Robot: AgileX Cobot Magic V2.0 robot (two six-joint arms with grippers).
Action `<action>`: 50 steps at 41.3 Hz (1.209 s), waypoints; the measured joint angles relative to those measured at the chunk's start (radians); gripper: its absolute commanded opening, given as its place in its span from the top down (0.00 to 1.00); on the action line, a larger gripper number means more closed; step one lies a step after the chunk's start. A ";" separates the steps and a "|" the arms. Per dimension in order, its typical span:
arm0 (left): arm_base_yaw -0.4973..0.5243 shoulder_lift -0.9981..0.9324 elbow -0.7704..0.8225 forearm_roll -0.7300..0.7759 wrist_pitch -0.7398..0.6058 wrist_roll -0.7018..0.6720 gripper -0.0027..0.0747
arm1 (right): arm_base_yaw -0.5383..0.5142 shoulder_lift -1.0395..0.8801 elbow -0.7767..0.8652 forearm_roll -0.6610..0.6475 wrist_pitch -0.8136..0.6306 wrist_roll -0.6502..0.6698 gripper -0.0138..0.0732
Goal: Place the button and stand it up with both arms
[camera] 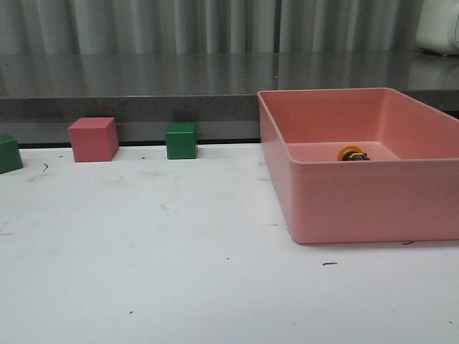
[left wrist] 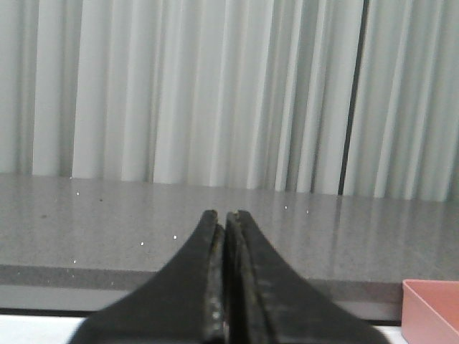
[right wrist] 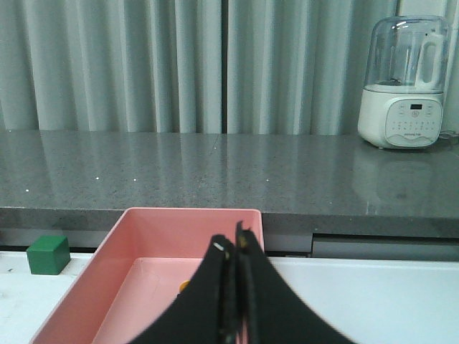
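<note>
The button (camera: 353, 153), with its yellow-orange cap, lies on the floor of the pink bin (camera: 337, 201) at the right of the table; the bin's front wall hides its lower part. In the right wrist view only a sliver of its orange cap (right wrist: 184, 285) shows beside the fingers. My right gripper (right wrist: 233, 242) is shut and empty, held above the bin (right wrist: 143, 236). My left gripper (left wrist: 224, 215) is shut and empty, facing the grey counter and curtain. Neither arm shows in the front view.
A pink cube (camera: 93, 139) and a green cube (camera: 181, 140) stand at the table's back edge; another green cube (camera: 9, 153) sits at the far left. A grey counter (camera: 143, 79) runs behind. A white appliance (right wrist: 405, 82) stands on it at the right.
</note>
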 measured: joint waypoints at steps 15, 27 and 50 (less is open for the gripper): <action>0.000 0.277 -0.149 -0.007 0.290 0.000 0.99 | 0.000 0.259 -0.158 0.000 0.264 0.000 0.92; 0.000 0.374 -0.149 -0.031 0.322 0.000 0.99 | 0.000 0.350 -0.158 0.000 0.298 0.000 0.92; 0.000 0.414 -0.149 -0.035 0.322 0.000 0.40 | 0.000 0.417 -0.158 -0.002 0.326 0.000 0.11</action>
